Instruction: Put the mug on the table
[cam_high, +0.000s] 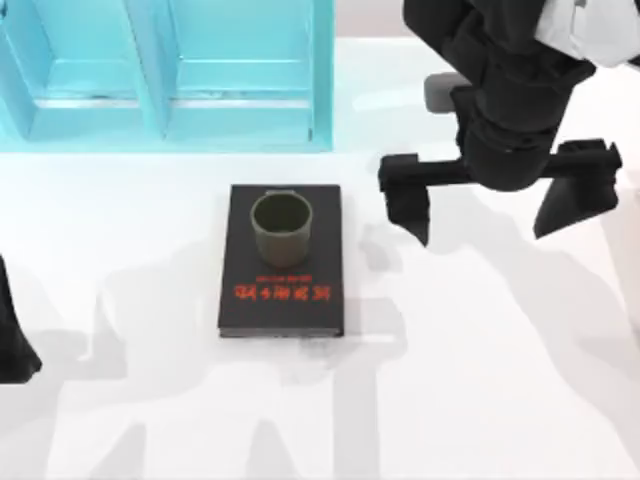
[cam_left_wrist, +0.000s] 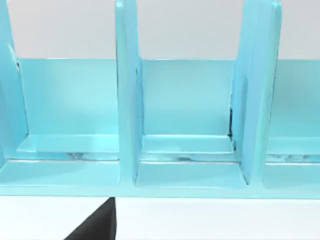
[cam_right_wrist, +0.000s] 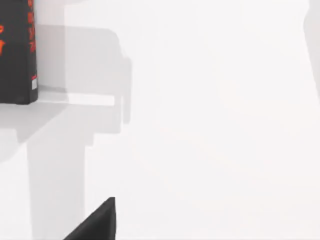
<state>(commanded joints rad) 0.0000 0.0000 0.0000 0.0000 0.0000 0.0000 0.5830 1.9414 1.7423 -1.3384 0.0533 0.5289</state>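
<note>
The olive-green mug (cam_high: 280, 229) stands upright on the upper half of a black book (cam_high: 282, 290) with red lettering, near the middle of the white table (cam_high: 480, 380). My right gripper (cam_high: 495, 215) hangs open above the table to the right of the book, its two black fingers spread wide and holding nothing. A corner of the book (cam_right_wrist: 17, 55) appears in the right wrist view. My left arm (cam_high: 15, 340) is parked at the table's left edge.
A turquoise shelf unit (cam_high: 170, 75) with open compartments runs along the back left; the left wrist view faces its dividers (cam_left_wrist: 127, 100). White table surface stretches in front of and to the right of the book.
</note>
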